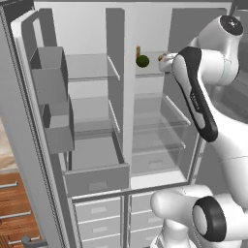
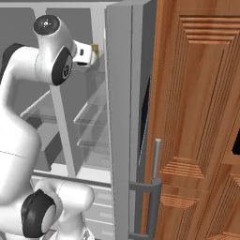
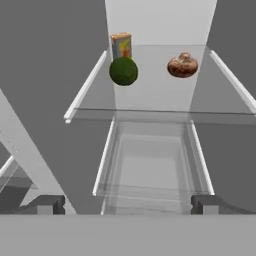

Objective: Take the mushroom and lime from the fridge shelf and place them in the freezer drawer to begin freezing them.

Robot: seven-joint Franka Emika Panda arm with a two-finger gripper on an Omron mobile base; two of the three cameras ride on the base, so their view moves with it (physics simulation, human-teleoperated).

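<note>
The jaws (image 3: 128, 204) stand wide and hold nothing, facing into the fridge just short of the fridge shelf (image 3: 150, 97) on which both task items rest. Taking the lime (image 3: 123, 71) as the landmark: the mushroom (image 3: 182, 65) sits well to its right in the hand view, at about the same depth on the glass, and a narrow yellow-brown carton (image 3: 121, 46) stands directly behind the lime, touching or nearly so. The freezer drawer (image 1: 97, 177) is pulled out far below the lime and to its left in the left base view.

The likely trouble is the lime itself: it is a ball on smooth glass, so a jaw tip that nudges it off-centre could send it rolling toward the shelf's front edge or into the carton, and the carton may tip. The mushroom is small, and a grip on its rounded cap could slip.

The lime has no long axis to speak of. The mushroom looks slightly wider than tall, its long axis running roughly across the shelf, darker cap at the bottom; its stem points up.
</note>
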